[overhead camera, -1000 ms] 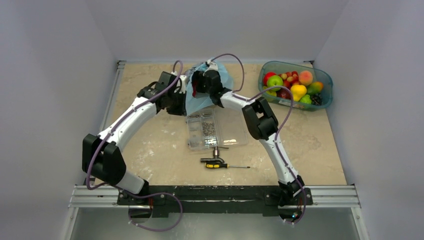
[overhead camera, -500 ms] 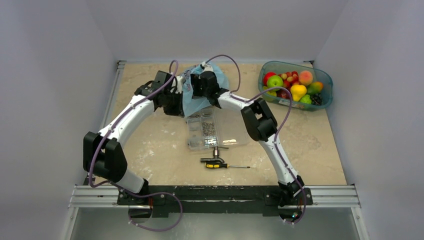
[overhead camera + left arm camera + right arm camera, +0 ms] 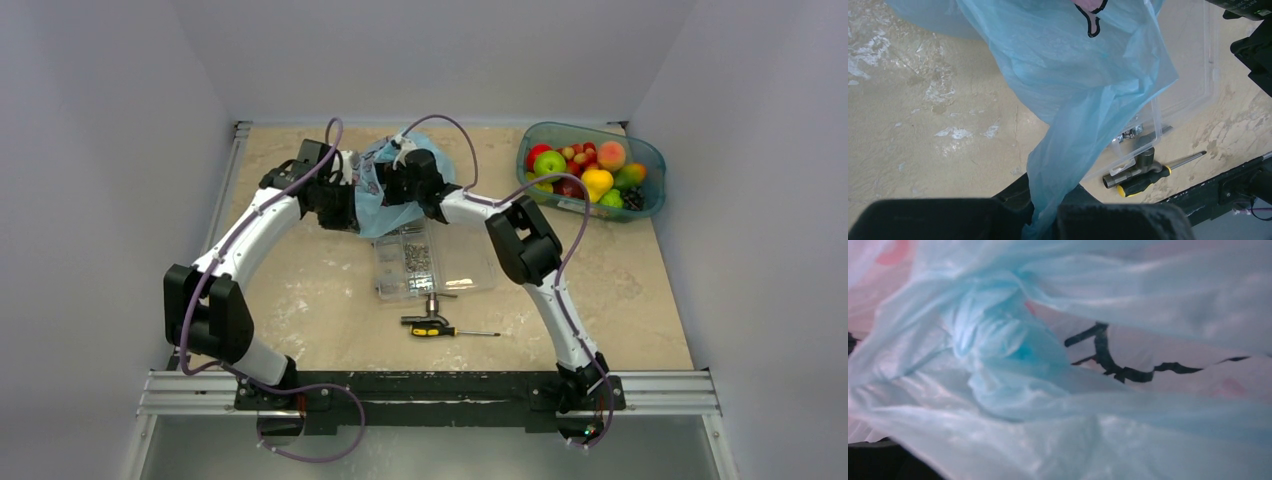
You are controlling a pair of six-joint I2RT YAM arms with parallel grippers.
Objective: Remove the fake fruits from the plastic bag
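Left hand (image 3: 1045, 222) first: clamped shut on a pulled-down tail of the plastic bag (image 3: 1073, 75), light blue film running right between the pads in the left wrist view. Can only get that pinch from there. From the top camera, just see the arm butted up against the bag's left side. Right hand (image 3: 398, 182) tucked into the bag from the right up top, but can't tell if open or closed. Right wrist view gives nothing but crumpled blue film, a black printed mark and some pinkish blur behind it. Can't tell what's inside the bag either.

Near to far on the tabletop (image 3: 300, 290): yellow-and-black screwdriver (image 3: 445, 331) lying flat, grey metal tool (image 3: 432, 303) just beyond it. Then the clear compartment box (image 3: 450, 270), with screws (image 3: 415, 258) in its middle cells. Bag bunched up right behind the box, overlapping its far edge. Well apart in the far right corner, teal tub (image 3: 655, 165) piled with fake fruits (image 3: 585, 172): green apple, red ones, a yellow one, a peach, dark grapes at the right end.
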